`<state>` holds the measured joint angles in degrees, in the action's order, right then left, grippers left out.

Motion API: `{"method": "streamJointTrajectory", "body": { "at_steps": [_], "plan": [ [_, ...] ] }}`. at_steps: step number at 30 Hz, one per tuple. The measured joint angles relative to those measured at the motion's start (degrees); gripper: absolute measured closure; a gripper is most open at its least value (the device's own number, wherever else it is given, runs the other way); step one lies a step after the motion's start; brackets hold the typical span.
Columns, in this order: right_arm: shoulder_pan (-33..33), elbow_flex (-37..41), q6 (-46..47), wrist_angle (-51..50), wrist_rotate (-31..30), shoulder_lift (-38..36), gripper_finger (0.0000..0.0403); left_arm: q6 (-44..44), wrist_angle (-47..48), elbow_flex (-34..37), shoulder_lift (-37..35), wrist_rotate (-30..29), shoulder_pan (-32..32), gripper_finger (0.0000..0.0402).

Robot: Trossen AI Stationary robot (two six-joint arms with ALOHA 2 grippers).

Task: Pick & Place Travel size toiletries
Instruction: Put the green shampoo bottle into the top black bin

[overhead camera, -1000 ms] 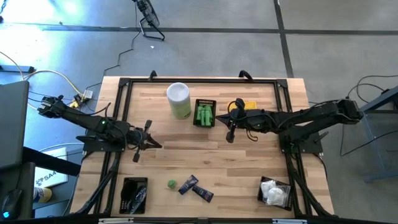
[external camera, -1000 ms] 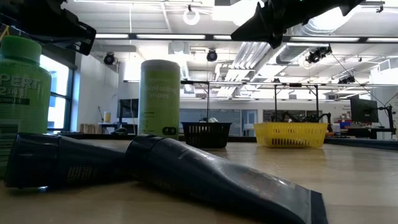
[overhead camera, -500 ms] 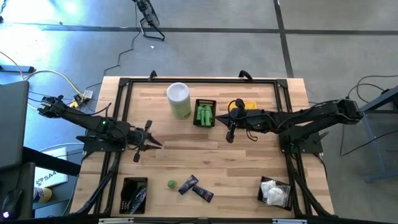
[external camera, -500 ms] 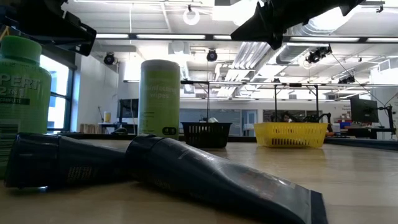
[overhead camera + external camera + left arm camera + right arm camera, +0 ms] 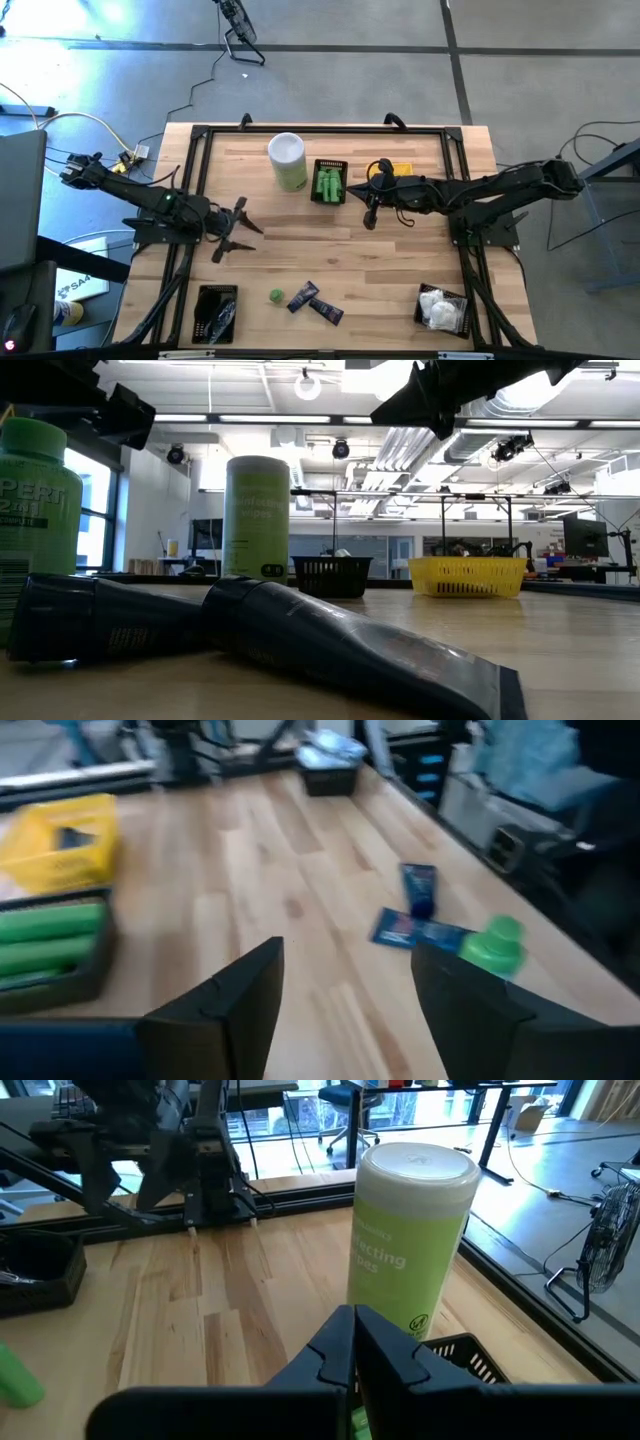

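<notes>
Near the front edge of the table (image 5: 400,260) lie two dark navy tubes (image 5: 314,301), touching at a corner, with a little green bottle (image 5: 275,296) just beside them on the left. More green bottles (image 5: 328,185) lie side by side in a black basket (image 5: 330,164) at the back of the table, next to a tall white-and-green canister (image 5: 287,161). White soft packets (image 5: 438,308) fill a black basket at the front right corner, and another black basket (image 5: 216,313) at the front left holds dark pieces I can't make out.

The left gripper (image 5: 236,231) hangs over bare wood on the left half of the table, well apart from the tubes, its fingers (image 5: 235,1003) spread wide with nothing between them. The right gripper (image 5: 370,217) sits just beside the basket of green bottles, near a yellow basket (image 5: 401,168), its fingers (image 5: 385,1350) pressed together and holding nothing.
</notes>
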<state>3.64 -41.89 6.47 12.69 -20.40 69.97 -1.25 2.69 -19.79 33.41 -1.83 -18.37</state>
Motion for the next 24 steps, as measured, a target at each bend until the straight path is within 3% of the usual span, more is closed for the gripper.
{"method": "streamJointTrajectory", "body": {
  "at_steps": [4, 8, 16, 20, 24],
  "plan": [
    [0.00, 0.00, 0.01, 0.01, 0.00, 0.00, 0.0398, 0.04, 0.04, 0.00, 2.81, 4.94, -0.02, 0.0189],
    [0.00, 0.00, 0.01, 0.00, 0.00, 0.00, 0.0398, -0.03, -0.91, 0.00, 8.74, 5.55, -0.02, 0.0200],
    [0.00, 0.00, 0.01, 0.00, 0.02, 0.00, 0.0398, -1.40, -13.15, -0.02, 22.33, 13.92, -0.01, 0.0215],
    [0.00, 0.00, 0.01, 0.00, 0.02, 0.00, 0.0398, 1.33, -18.20, -0.02, 25.84, 20.64, -0.02, 0.0215],
    [0.00, 0.00, -0.04, 0.00, 0.02, 0.00, 0.0398, 3.39, -22.37, -0.02, 26.75, 23.24, -0.02, 0.0215]
  ]
}}
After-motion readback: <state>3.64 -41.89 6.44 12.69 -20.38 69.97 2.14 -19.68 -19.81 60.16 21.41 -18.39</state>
